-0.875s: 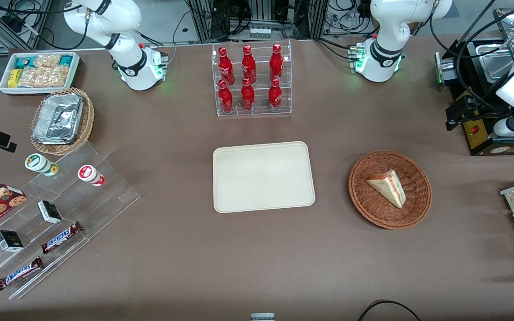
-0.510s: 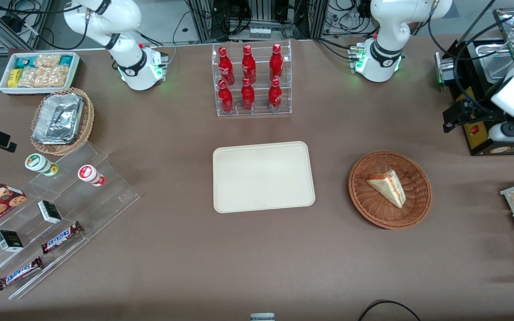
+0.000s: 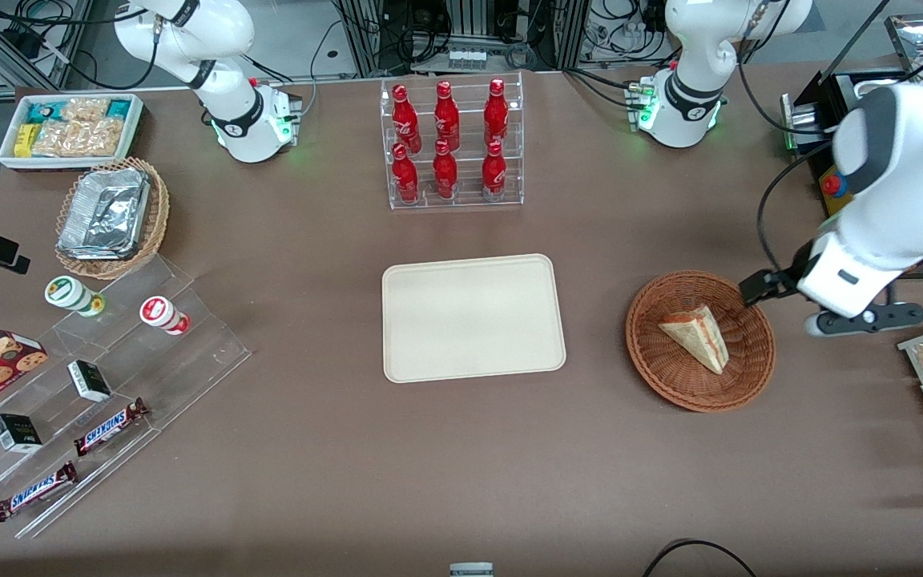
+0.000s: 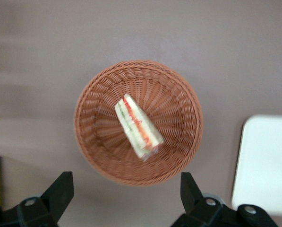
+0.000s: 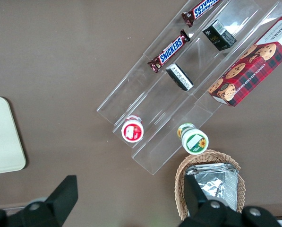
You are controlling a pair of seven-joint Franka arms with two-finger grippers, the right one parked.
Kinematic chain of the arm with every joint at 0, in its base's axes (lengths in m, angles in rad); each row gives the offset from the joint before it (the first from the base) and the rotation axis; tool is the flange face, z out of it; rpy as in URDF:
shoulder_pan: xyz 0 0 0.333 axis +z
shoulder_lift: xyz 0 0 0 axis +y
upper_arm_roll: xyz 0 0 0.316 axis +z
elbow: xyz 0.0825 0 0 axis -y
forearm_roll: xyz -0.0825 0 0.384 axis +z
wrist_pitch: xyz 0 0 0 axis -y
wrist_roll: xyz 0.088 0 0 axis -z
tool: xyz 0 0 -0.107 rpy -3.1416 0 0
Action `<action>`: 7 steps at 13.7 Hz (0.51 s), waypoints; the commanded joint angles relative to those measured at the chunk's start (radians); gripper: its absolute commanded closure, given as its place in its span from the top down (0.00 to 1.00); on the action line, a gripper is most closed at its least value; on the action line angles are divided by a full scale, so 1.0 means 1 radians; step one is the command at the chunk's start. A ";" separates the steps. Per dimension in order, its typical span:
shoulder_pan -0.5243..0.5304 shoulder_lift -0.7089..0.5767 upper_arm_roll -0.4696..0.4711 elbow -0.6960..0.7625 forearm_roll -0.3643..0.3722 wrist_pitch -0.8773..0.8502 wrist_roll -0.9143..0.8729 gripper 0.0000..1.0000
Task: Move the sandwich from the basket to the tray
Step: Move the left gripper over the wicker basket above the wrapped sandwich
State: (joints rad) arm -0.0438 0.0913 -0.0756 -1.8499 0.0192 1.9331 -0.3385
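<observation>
From the front, the sandwich (image 3: pixel 695 336) lies in the basket (image 3: pixel 657 362) on the worktop (image 3: pixel 333 473). The tray (image 3: pixel 473 317) sits apart from the basket, toward the parked arm's end. The claw (image 3: pixel 786 288) hangs well above the basket's rim on the working arm's side — its fingertips are hard to make out here.

From the left wrist, the claw (image 4: pixel 126 191) is spread wide, holding nothing — both fingers (image 4: pixel 60 191) flank the basket (image 4: pixel 178 153) well above it. The sandwich (image 4: pixel 137 126) rests near the middle, and the tray (image 4: pixel 266 163) lies beside the basket.

left arm reaches out – end effector (image 4: pixel 125 195) spread wide, hanging high.
</observation>
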 commanded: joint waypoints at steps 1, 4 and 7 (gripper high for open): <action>0.005 -0.082 -0.042 -0.188 0.019 0.163 -0.309 1.00; 0.005 -0.079 -0.062 -0.306 0.021 0.263 -0.460 1.00; 0.010 -0.047 -0.061 -0.403 0.021 0.410 -0.490 1.00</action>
State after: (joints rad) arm -0.0432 0.0545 -0.1333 -2.1859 0.0219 2.2666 -0.7920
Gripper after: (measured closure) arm 0.000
